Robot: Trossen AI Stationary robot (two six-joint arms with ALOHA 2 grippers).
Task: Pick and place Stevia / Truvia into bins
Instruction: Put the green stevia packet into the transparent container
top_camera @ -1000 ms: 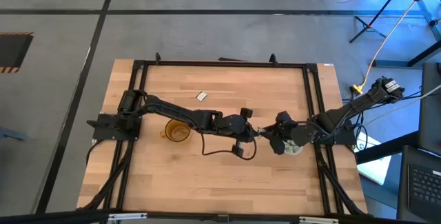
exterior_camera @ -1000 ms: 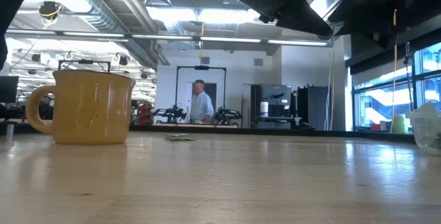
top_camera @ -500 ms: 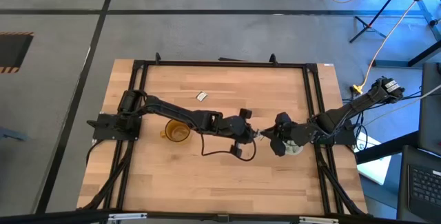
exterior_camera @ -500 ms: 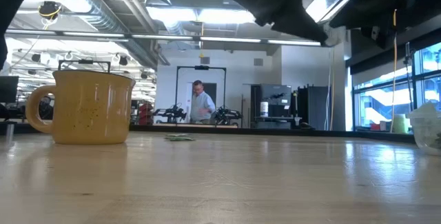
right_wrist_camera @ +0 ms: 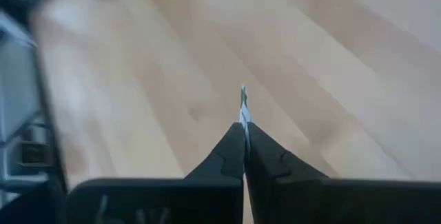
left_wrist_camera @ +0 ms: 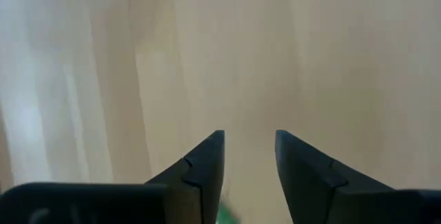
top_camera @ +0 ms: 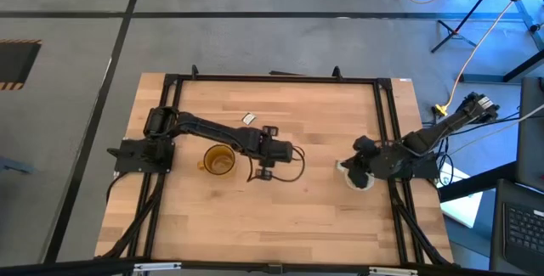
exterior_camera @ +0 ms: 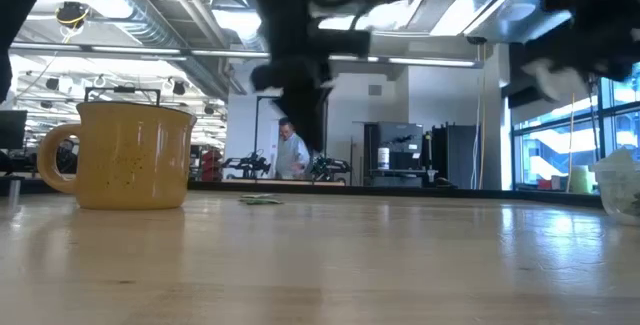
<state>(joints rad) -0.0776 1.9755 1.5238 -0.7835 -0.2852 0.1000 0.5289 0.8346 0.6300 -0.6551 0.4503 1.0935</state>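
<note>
A thin green-and-white Stevia / Truvia sachet [right_wrist_camera: 243, 100] is in my right gripper [right_wrist_camera: 244, 129], which is shut on it. That gripper [top_camera: 350, 164] hangs beside the clear cup [top_camera: 359, 181] at the table's right. My left gripper [top_camera: 296, 151] [left_wrist_camera: 249, 141] stands open with nothing between its fingers. It is above bare wood near the table's middle, right of the amber mug [top_camera: 218, 160] [exterior_camera: 130, 155]. Another sachet [top_camera: 249, 119] [exterior_camera: 260, 199] lies flat on the table beyond the mug. My right gripper pinches the sachet between its two fingers. The sachet shows edge-on, and a short end [right_wrist_camera: 243, 94] sticks out past the fingertips. It is lifted clear of the table.
The black frame rails [top_camera: 387, 115] run along the table's edges. A cable loop [top_camera: 280, 178] hangs from the left arm just right of the mug. Bare wood lies between the two grippers and along the near side. A person stands in the room far behind the table.
The two grippers met fingertip to fingertip near the table's middle. My right gripper has shut on the sachet and my left gripper has opened and let go. The left has drawn back toward the mug, and the right has drawn back toward the clear cup with the sachet.
</note>
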